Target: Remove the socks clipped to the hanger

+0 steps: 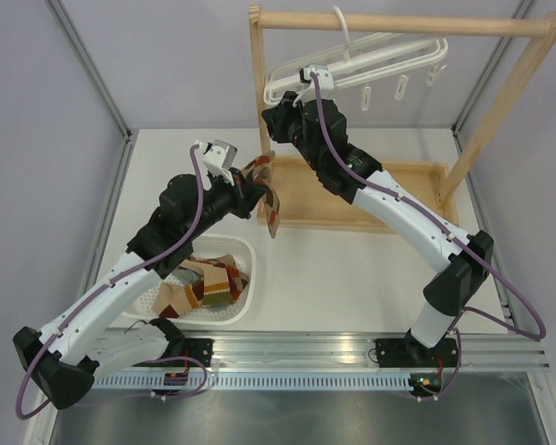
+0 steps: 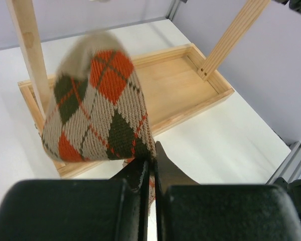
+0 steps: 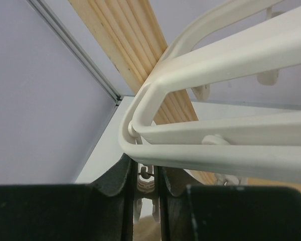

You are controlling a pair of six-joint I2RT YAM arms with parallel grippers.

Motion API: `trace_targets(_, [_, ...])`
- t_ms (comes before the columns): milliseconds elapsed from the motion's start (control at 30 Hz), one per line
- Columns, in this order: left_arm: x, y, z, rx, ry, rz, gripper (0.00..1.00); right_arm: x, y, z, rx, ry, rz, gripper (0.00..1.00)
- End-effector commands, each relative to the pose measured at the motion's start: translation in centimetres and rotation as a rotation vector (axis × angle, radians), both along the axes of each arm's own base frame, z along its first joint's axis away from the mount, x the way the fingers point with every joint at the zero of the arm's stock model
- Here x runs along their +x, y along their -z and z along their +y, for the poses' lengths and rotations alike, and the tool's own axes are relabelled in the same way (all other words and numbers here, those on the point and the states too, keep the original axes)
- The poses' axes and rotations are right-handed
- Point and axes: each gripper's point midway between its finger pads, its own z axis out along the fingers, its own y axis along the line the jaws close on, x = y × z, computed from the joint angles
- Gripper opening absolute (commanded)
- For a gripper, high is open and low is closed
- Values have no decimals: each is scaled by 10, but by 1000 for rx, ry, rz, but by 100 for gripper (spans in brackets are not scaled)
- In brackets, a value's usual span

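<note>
The white hanger (image 1: pixel 371 56) hangs by its hook from the wooden rail, with bare white clips (image 1: pixel 400 88) dangling. My right gripper (image 1: pixel 303 85) is raised to the hanger's left end. In the right wrist view it (image 3: pixel 148 173) is shut on a small white clip (image 3: pixel 149 176) just under the frame (image 3: pixel 231 60). My left gripper (image 1: pixel 257 188) is shut on an argyle sock (image 1: pixel 269 199) in red, olive and cream, held above the tray's left end. In the left wrist view the sock (image 2: pixel 98 113) folds over above the fingertips (image 2: pixel 153 153). Several patterned socks (image 1: pixel 213 283) lie in the basket.
A white perforated basket (image 1: pixel 247 255) sits near my left arm. The light wooden rack has a top rail (image 1: pixel 408 23), slanted posts (image 1: pixel 500 111) and a tray base (image 1: pixel 389 199), which also shows in the left wrist view (image 2: pixel 175 85). Grey walls close in the back and sides.
</note>
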Motion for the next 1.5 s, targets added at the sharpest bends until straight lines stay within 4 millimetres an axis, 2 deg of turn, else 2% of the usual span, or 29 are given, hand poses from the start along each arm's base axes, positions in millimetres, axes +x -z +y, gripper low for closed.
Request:
trace_targets(0, [-1,-26,14,-69,-58,-56,2,-2,-29,-8,27,40,-50,1])
trace_targets(167, [3,-18,13,-39,-64,-28,2,-3,-39,-12,36,54,-68,1])
trace_targets(300, [5,-16,15,-38,-85,-22,2,-4,-37,-12,32,48,-62,1])
trace_targets(333, [8,-16,19,-37,-112,-25,2,-5,-35,-13,30,48,-58,4])
trace_targets(400, [10,-18,26,-33,-151,-38,2,-7,-31,-14,25,43,-51,22])
trace_targets(467, [13,-18,33,-21,-182,-49,2,-9,-25,-15,16,40,-42,65])
trace_targets(533, [19,-18,43,-10,-230,-56,2,-12,-23,-18,9,40,-39,76])
trace_targets(567, [21,-18,47,-15,-246,-47,2,-17,-26,-22,12,41,-42,78])
trace_targets(600, [24,-18,51,-24,-263,-40,2,-18,-19,-27,0,53,-32,82])
trace_targets(800, [51,-4,88,-111,-368,52,2,-45,1,-62,-36,91,-6,84])
trace_targets(900, [57,0,106,-133,-432,73,2,-61,22,-88,-63,138,19,84])
trace_targets(933, [57,-1,113,-135,-453,71,2,-68,19,-101,-54,164,10,85])
trace_targets(967, [57,0,117,-137,-469,74,2,-71,42,-109,-90,180,41,86])
trace_targets(1033, [55,7,129,-138,-501,91,2,-78,51,-126,-91,202,53,88])
trace_targets(1067, [54,11,133,-137,-505,103,2,-78,75,-138,-118,224,92,88])
trace_targets(1100, [52,19,132,-134,-490,126,2,-78,83,-146,-108,231,107,88])
trace_targets(1133, [48,22,142,-143,-512,145,2,-83,83,-155,-89,236,108,88])
trace_targets(1167, [44,25,144,-150,-503,155,2,-82,105,-167,-106,249,142,88])
trace_targets(1233, [34,42,153,-153,-510,193,2,-86,112,-182,-90,261,149,88])
trace_targets(1267, [24,38,157,-169,-513,172,2,-86,132,-193,-103,271,182,88])
trace_targets(1300, [17,54,157,-159,-504,206,2,-86,139,-200,-96,278,193,88])
trace_targets(1333, [12,60,160,-167,-509,226,2,-88,139,-207,-78,281,184,88])
trace_targets(1367, [0,64,161,-172,-502,247,2,-86,154,-220,-81,305,209,89])
trace_targets(1433, [-16,74,153,-193,-457,292,2,-87,160,-224,-65,293,215,89])
trace_targets(1467, [-23,76,152,-201,-447,304,2,-86,171,-231,-73,305,233,89])
